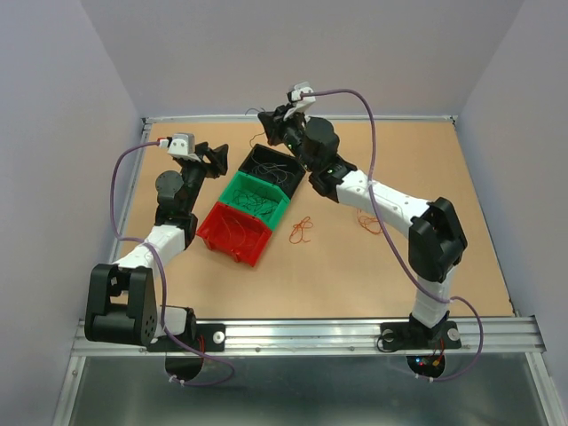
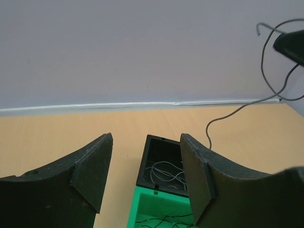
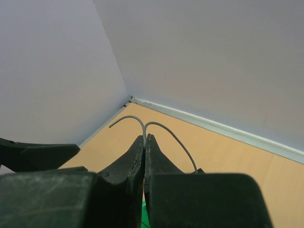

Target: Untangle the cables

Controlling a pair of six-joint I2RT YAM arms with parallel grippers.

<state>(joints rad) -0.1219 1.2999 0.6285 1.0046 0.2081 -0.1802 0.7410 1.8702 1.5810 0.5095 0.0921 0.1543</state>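
Right gripper: jaws pinched shut on 1 grey wire, raised near black bin, probably to put it inside. Left gripper: wide, empty, waiting opposite. Red-orange cables: loose on table.

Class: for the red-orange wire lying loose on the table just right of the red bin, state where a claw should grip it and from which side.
Probably the red-orange wire at its bunched middle, where loops cross, coming straight down from above: it lies flat on the table, offering no side purchase.
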